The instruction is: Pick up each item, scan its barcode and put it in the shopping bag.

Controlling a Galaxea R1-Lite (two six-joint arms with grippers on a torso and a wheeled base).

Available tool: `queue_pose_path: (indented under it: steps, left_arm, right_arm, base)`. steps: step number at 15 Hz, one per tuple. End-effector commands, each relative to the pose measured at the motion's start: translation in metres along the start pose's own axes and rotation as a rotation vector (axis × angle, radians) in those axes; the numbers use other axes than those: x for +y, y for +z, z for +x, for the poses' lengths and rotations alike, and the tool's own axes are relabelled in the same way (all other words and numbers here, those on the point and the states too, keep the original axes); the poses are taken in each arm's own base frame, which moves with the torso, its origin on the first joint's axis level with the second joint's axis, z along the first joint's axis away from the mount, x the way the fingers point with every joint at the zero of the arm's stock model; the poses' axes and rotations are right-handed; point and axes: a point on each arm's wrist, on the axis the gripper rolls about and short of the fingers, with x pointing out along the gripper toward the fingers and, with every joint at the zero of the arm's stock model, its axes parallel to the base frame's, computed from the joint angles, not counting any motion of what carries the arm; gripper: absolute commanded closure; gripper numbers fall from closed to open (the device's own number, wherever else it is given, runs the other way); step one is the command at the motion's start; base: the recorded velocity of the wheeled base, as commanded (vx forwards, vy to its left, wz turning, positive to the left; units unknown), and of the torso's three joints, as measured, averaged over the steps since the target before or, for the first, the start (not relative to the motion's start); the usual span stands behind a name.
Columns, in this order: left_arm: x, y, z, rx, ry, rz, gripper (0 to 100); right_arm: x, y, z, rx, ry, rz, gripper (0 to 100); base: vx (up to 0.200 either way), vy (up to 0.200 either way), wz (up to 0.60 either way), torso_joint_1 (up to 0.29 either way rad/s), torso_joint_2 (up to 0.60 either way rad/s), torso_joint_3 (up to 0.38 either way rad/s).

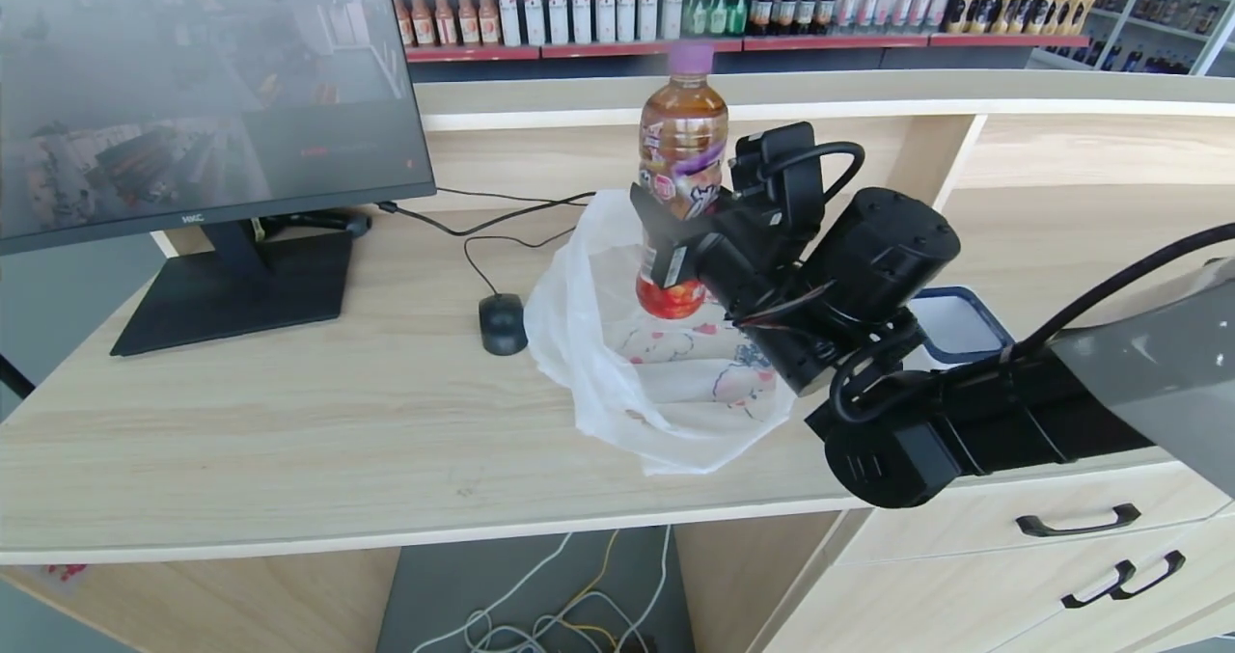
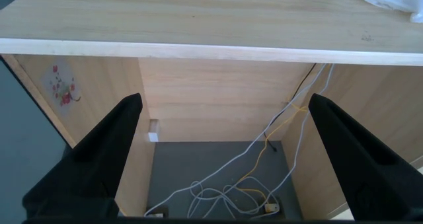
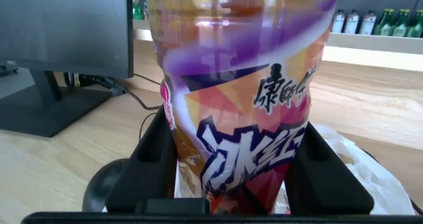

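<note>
Right arm: is stretching in from the right of the bag (image 1: 617, 364), its forearm slanting up over the bag's near right edge, with the wrist turned so that the pincer is facing sideways.
Right pincer (image 1: 675, 248): is pinching the bottle (image 1: 683, 132) around its lower half, one black finger (image 3: 149, 164) pressing on each side of the label.
Bottle: is standing upright in the grip, purple cap on top, its base hanging just above the bag's open mouth.
Bag: is lying crumpled and open on the table (image 1: 289, 421), white and thin, with a cartoon print showing inside.
Left pincer (image 2: 231, 158): is hanging spread wide and holding nothing, lower than the table's front edge and well apart from the bag, pointing at the cables under the table.
Mouse (image 1: 503, 323): is sitting just to the left of the bag.
Monitor (image 1: 193, 84): is standing farther to the left of the bag.
Blue-rimmed box (image 1: 955, 325): is sitting to the right of the bag, partly hidden by the arm.
</note>
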Motion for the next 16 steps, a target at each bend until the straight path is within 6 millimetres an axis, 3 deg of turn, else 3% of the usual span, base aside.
queue_pose_path:
  steps: [1,5,16]
  left_arm:
    - [0.0,0.0,0.0,-0.001,0.0,-0.001,0]
    - [0.0,0.0,0.0,-0.001,0.0,-0.001,0]
    - [0.0,0.0,0.0,-0.001,0.0,-0.001,0]
  right_arm:
    - [0.002,-0.017,0.005,0.011,-0.002,0.006,100]
    - [-0.001,-0.036,0.011,0.034,-0.011,0.019,100]
    - [0.005,-0.062,0.022,0.039,-0.003,0.039,100]
  base:
    - [0.0,0.0,0.0,0.0,0.0,0.0]
    - [0.0,0.0,0.0,0.0,0.0,0.0]
    - [0.0,0.0,0.0,0.0,0.0,0.0]
